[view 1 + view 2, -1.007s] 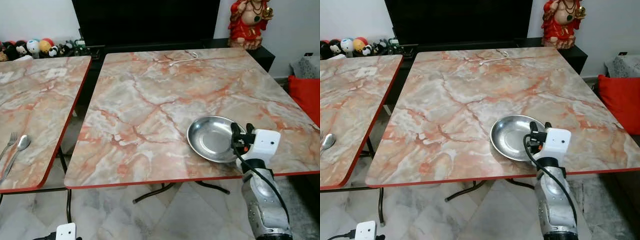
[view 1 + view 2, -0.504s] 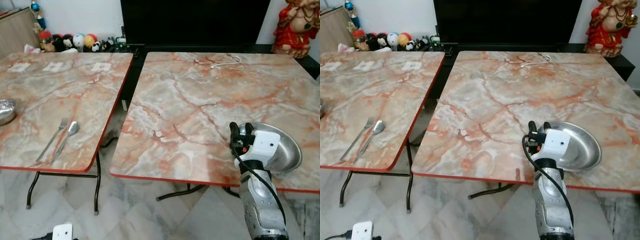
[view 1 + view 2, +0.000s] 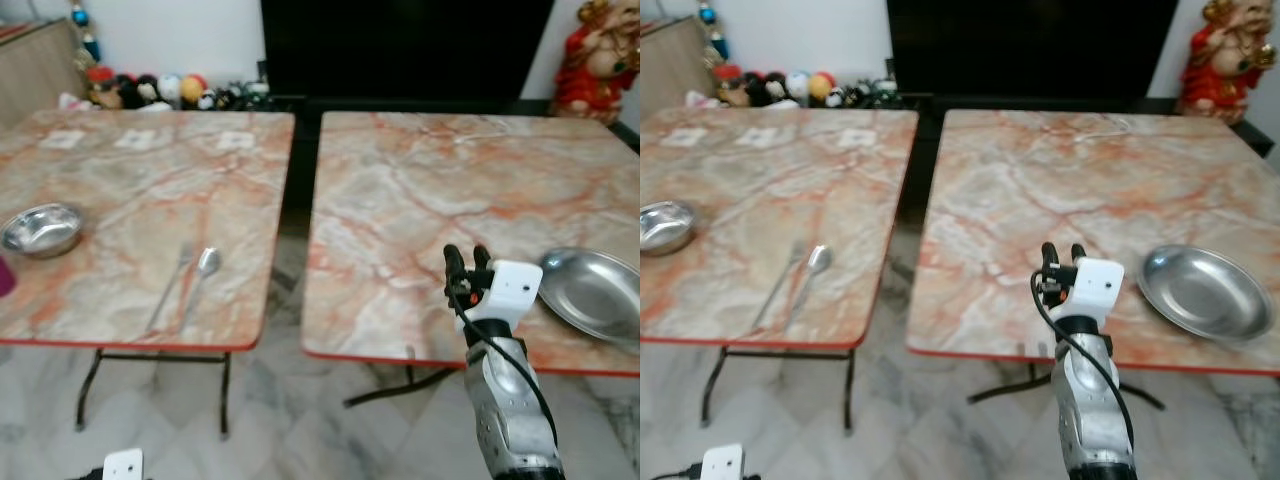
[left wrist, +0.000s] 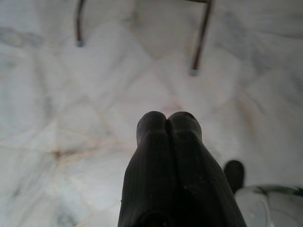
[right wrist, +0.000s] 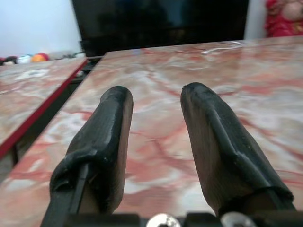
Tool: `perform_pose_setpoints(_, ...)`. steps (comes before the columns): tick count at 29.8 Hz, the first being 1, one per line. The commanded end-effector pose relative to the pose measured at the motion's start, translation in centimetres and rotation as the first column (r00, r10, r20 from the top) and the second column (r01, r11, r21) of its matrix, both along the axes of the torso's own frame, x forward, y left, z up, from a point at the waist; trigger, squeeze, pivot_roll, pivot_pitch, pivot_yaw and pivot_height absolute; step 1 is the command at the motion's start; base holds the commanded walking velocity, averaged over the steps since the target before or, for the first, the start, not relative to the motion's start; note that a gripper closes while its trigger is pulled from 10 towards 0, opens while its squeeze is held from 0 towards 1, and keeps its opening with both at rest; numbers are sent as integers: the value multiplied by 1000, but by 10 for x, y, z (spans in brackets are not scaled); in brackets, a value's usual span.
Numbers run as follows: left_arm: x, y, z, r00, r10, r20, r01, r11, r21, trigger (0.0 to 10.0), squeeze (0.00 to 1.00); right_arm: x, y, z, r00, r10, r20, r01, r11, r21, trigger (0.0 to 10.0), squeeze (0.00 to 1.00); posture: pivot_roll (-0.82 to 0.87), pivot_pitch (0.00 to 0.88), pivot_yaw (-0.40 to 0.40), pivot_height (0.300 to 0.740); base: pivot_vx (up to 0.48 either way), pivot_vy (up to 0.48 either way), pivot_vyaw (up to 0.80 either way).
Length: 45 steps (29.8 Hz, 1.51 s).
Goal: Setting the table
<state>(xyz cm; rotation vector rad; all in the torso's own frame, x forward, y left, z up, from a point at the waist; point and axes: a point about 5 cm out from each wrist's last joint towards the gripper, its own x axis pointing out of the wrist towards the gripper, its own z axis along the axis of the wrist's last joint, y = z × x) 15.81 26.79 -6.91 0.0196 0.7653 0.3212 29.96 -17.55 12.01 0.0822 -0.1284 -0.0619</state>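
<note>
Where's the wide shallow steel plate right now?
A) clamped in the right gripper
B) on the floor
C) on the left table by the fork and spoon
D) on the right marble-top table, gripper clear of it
D: the wide shallow steel plate lies flat on the right marble-top table, and the right gripper stands open and empty beside it.

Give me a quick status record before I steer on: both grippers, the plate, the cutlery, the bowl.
right gripper: open, empty, raised over the near edge of the right table
left gripper: shut, hanging low over the floor
plate: flat on right table, near the middle of its front edge, apart from the gripper
fork and spoon: side by side on left table
bowl: left table, far left
</note>
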Motion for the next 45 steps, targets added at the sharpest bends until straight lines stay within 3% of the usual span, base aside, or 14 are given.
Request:
perform_pose_setpoints(1, -5, 1, -2, 1000, 25, -12, -25, 1000, -7, 10000, 0, 1, 0, 0, 1000, 0, 3, 0, 1000, 11, 10000, 0, -20, 1, 26, 740, 0, 480, 0)
perform_pose_setpoints(19, -7, 3, -2, 999, 40, -10, -40, 999, -7, 10000, 0, 5, 3, 2, 1000, -3, 10, 3, 999, 33, 10000, 0, -11, 19, 22, 740, 0, 480, 0)
perform_pose_setpoints(20, -7, 3, -2, 999, 41, -10, -41, 999, -8, 10000, 0, 5, 3, 2, 1000, -3, 11, 3, 999, 35, 10000, 212, -10, 19, 21, 740, 0, 480, 0)
perform_pose_setpoints(21, -7, 3, -2, 999, 41, -10, -41, 999, -8, 10000, 0, 5, 3, 2, 1000, -3, 11, 3, 999, 35, 10000, 212, -10, 19, 21, 740, 0, 480, 0)
perform_pose_setpoints(22, -8, 3, -2, 999, 42, -10, -42, 999, -9, 10000, 0, 5, 3, 2, 1000, -4, 10, 4, 999, 36, 10000, 302, -10, 19, 21, 740, 0, 480, 0)
perform_pose_setpoints(24, -8, 2, -2, 999, 42, -10, -42, 999, -9, 10000, 0, 5, 3, 2, 1000, -5, 10, 4, 999, 36, 10000, 302, -10, 19, 21, 740, 0, 480, 0)
perform_pose_setpoints(25, -8, 2, -3, 999, 41, -10, -41, 999, -10, 10000, 0, 6, 3, 2, 1000, -5, 10, 5, 999, 37, 10000, 361, -10, 19, 21, 740, 0, 480, 0)
perform_pose_setpoints(26, -8, 2, -3, 999, 42, -10, -42, 999, -11, 10000, 0, 6, 4, 3, 1000, -3, 10, 3, 999, 37, 10000, 137, -8, 19, 20, 740, 0, 480, 0)
perform_pose_setpoints(28, -8, 2, -3, 999, 42, -10, -42, 999, -12, 10000, 0, 6, 4, 3, 1000, -2, 10, 1, 999, 37, 10000, 137, -8, 19, 20, 740, 0, 480, 0)
perform_pose_setpoints(29, -8, 2, -3, 999, 43, -10, -43, 999, -11, 10000, 0, 6, 5, 3, 1000, 0, 9, 0, 999, 37, 10000, 0, -7, 20, 19, 740, 0, 480, 0)
perform_pose_setpoints(45, -10, 2, -3, 999, 44, -11, -44, 999, -9, 10000, 0, 8, 7, 2, 1000, 6, 5, -6, 999, 44, 10000, 0, -4, 22, 20, 740, 0, 464, 0)
